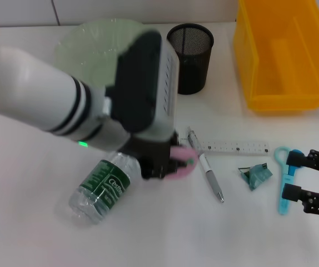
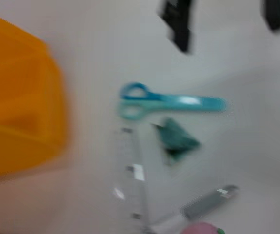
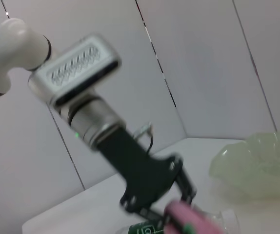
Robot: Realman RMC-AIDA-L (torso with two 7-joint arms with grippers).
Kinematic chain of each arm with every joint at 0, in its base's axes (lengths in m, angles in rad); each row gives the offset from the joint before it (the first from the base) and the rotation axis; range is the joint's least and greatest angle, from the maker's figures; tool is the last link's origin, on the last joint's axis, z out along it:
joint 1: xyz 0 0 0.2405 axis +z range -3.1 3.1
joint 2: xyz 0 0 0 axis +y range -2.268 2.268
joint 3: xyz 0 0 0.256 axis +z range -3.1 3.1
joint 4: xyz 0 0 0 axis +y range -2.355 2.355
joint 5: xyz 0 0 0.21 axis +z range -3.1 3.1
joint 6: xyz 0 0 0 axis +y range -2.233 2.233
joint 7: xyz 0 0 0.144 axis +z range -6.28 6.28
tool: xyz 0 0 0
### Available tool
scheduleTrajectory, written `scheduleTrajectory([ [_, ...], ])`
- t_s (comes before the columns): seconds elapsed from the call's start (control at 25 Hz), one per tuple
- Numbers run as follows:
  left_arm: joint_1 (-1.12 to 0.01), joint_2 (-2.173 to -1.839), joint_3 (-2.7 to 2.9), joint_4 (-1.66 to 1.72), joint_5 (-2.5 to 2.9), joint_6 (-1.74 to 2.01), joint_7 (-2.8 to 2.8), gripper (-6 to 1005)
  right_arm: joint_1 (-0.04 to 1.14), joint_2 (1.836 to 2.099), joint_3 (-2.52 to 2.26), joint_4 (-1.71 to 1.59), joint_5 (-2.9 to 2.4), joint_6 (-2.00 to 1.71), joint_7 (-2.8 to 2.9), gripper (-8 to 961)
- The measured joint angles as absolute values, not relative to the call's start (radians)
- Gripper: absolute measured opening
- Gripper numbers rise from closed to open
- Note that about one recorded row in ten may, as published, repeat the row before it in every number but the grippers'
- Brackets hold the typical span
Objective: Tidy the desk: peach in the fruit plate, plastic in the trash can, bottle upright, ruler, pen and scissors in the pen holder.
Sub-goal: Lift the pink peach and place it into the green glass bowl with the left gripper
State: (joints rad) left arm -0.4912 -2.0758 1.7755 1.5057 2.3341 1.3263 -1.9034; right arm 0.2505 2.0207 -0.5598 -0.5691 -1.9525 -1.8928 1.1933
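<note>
Peach [image 1: 183, 164] pinched in left gripper [image 1: 173, 162], low over desk [image 1: 31, 222] beside the lying bottle [image 1: 103, 186], not yet in plate [image 1: 79, 44] behind the arm. Nothing else tidied so far: pen [image 1: 207, 165], ruler [image 1: 233, 147], plastic [image 1: 256, 174] and scissors [image 1: 283, 179] all flat on desk, holder [image 1: 190, 55] and bin [image 1: 282, 53] seemingly bare of them. Right gripper [image 1: 293, 181] spread open, idle just beside the scissors. Left to do: every step, starting with carrying peach to plate
</note>
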Motion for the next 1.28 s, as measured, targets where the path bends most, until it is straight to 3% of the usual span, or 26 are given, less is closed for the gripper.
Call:
scheduleTrajectory([
  [0.28, -0.490, -2.074, 1.565, 1.487, 2.246, 1.202, -1.923, 223, 0.262, 2.032, -0.560, -0.569, -1.952, -1.893, 1.193, 789],
  [0.6, -0.602, -2.071, 1.289, 1.143, 2.096, 0.898, -1.932, 134, 0.273, 2.049, -0.567, -0.569, -1.957, -1.893, 1.192, 789],
  [0.8, -0.684, -2.071, 1.229, 0.950, 2.105, 0.782, -1.992, 223, 0.276, 2.060, -0.574, -0.569, -1.958, -1.894, 1.191, 790],
  [1.04, -0.679, -2.073, 1.222, 0.928, 2.098, 0.741, -2.007, 329, 0.276, 2.062, -0.574, -0.565, -1.960, -1.898, 1.190, 790],
  [1.28, -0.619, -2.071, 1.193, 0.967, 2.035, 0.770, -2.021, 599, 0.283, 2.062, -0.570, -0.557, -1.960, -1.901, 1.190, 789],
])
